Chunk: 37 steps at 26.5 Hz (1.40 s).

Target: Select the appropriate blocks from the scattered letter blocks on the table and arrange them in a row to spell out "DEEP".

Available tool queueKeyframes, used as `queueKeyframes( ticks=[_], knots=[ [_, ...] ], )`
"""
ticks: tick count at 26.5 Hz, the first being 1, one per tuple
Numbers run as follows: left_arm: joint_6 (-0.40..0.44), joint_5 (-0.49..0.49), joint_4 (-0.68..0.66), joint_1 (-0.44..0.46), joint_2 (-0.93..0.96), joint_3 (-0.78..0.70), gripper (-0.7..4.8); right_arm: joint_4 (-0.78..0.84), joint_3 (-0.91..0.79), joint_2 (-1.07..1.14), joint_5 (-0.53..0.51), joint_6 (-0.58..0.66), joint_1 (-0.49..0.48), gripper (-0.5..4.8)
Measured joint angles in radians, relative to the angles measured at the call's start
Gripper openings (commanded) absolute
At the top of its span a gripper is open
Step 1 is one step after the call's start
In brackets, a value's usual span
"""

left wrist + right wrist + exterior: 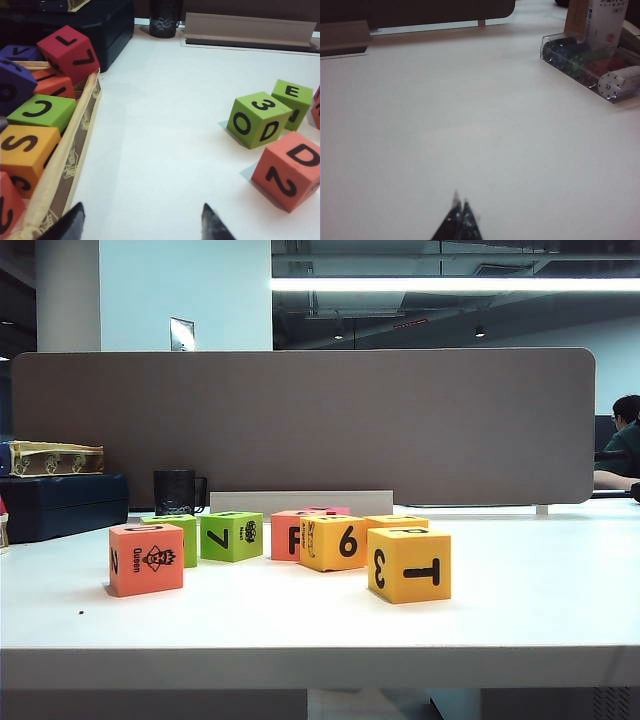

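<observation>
The scattered letter blocks stand mid-table [540, 590]: a salmon cube with "Queen" [146, 558], a lime-green 7 cube [231, 536], a yellow-orange 6 cube [332, 542] and a yellow-orange 3/T cube [408, 563]. A salmon F cube [288, 534] sits among them. The left wrist view shows the salmon cube's D and 2 faces [290, 170], a green cube with 3, O, D [257, 119] and a green E cube [292, 97]. My left gripper [142, 214] is open over bare table, short of them. My right gripper [460, 201] is shut over bare table. Neither gripper shows in the exterior view.
A cardboard tray [82, 125] of spare letter cubes lies beside my left gripper. A dark box [60, 502] and a black mug [176, 491] stand at the back left. A clear case of coloured discs [590, 65] sits far off my right gripper. A grey partition [300, 420] backs the table.
</observation>
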Motion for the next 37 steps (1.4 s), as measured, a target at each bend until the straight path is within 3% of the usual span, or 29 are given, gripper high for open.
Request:
queueKeyframes(
  ticks=[4,9,16,23,27,28,30,32,37],
  knots=[
    [-0.001,-0.008,0.000,0.000,0.000,0.000,3.10,0.043,0.000,0.000,0.000,0.000,0.000,-0.01],
    [-0.001,0.125,0.008,0.000,0.000,0.000,3.10,0.051,0.000,0.000,0.000,0.000,0.000,-0.01],
    [-0.003,0.114,0.008,0.000,0.000,0.000,3.10,0.050,0.000,0.000,0.000,0.000,0.000,-0.01],
    [-0.003,0.239,0.015,0.000,0.000,0.000,3.10,0.050,0.000,0.000,0.000,0.000,0.000,-0.01],
    [-0.003,0.253,0.015,0.000,0.000,0.000,3.01,0.050,0.000,0.000,0.000,0.000,0.000,-0.01],
    [-0.003,0.253,0.015,0.000,0.000,0.000,2.75,0.050,0.000,0.000,0.000,0.000,0.000,-0.01],
    [-0.025,0.253,0.016,0.000,0.000,0.000,1.17,0.050,0.000,0.000,-0.006,0.005,0.000,-0.01],
    [-0.069,0.250,0.016,0.000,0.000,0.000,0.48,0.050,0.000,0.000,-0.050,0.018,0.000,-0.01],
    [-0.143,0.249,0.016,0.000,0.000,0.000,-0.06,0.075,0.000,0.000,-0.124,0.033,0.006,-0.02]
  ],
)
